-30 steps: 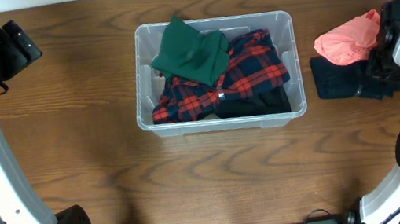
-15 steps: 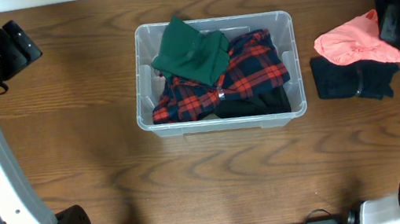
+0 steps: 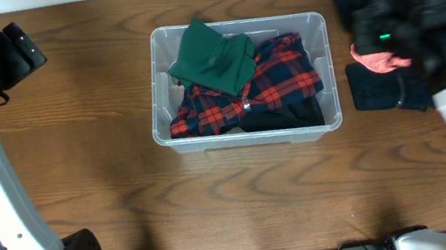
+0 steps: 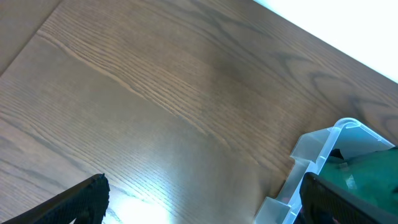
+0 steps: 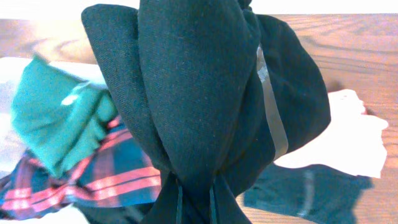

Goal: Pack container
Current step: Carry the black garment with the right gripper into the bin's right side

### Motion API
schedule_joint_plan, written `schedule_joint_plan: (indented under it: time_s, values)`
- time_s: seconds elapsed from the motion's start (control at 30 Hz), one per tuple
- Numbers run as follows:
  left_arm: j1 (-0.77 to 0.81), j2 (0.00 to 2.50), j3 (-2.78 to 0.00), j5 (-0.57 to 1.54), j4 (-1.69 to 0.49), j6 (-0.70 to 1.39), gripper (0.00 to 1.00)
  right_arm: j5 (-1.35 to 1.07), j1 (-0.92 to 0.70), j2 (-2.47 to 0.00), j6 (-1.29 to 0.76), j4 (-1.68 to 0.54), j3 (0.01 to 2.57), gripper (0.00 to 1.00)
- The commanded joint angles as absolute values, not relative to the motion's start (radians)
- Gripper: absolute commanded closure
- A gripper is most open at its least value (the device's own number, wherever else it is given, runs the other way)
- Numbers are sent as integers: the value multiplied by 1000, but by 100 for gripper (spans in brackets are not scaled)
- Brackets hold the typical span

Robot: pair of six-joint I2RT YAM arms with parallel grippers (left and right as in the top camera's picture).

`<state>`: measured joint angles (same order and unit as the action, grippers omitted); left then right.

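Container (image 3: 248, 135) sits mid-table (image 3: 219, 214) in the overhead view, long side running left to right, and it is well filled. A green garment (image 3: 213, 55) lies on top at the back left, spilling over the far rim. A red plaid shirt (image 3: 282, 76) spreads across the middle and right, and a strip of dark fabric (image 3: 288, 115) shows along the front right.

Over to the right arm: it's a blur in the overhead view, high above the table's far right corner, just beside the container's right end. The wrist camera tells it plainly. The right gripper (image 5: 194, 193) is clamped tight on a black garment (image 5: 199, 81), which bunches up thick and fills most of that view. Behind it, the green garment and the plaid shirt show at the left.

On the table under that arm lies a pink garment (image 3: 373, 60), partly covered by the arm, touching a navy garment (image 3: 382, 90) just in front of it. Both lie outside the container, near its right wall.

Left side now: the left gripper (image 4: 204, 193) hangs over bare wood at the far left, jaws spread wide, nothing between them. The container's corner shows at the right edge of its view.
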<state>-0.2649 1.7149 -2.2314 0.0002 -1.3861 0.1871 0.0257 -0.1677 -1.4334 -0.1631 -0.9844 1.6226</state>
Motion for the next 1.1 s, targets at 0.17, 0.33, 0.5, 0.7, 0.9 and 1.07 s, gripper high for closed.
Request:
schedule_joint_plan:
  time_s: [0.17,0.33,0.5,0.7,0.9,1.07]
  values:
    - [-268,1719,-2229,-5,-1386,192,2,366,-443,-1551,-315,-936,1648,99]
    - [-268,1719,-2229,-5,-1386,192,2,433,-500,-1644,-336,-922,1649,99]
    - [-268,1719,-2229,-5,-1386,192,2,434,-505,-1723,-340,-926,1649,99]
    - [-268,1719,-2229,-5,-1386,192,2,407,-509,-1769,-343,-908,1649,85]
    - [-268,1719,-2229,-5,-1386,192,2,337,-532,-1767,-317,-899,1685,40]
    - [-268,1719,-2229,-5,-1386,192,2,287,-565,-1767,-316,-942,1781,36]
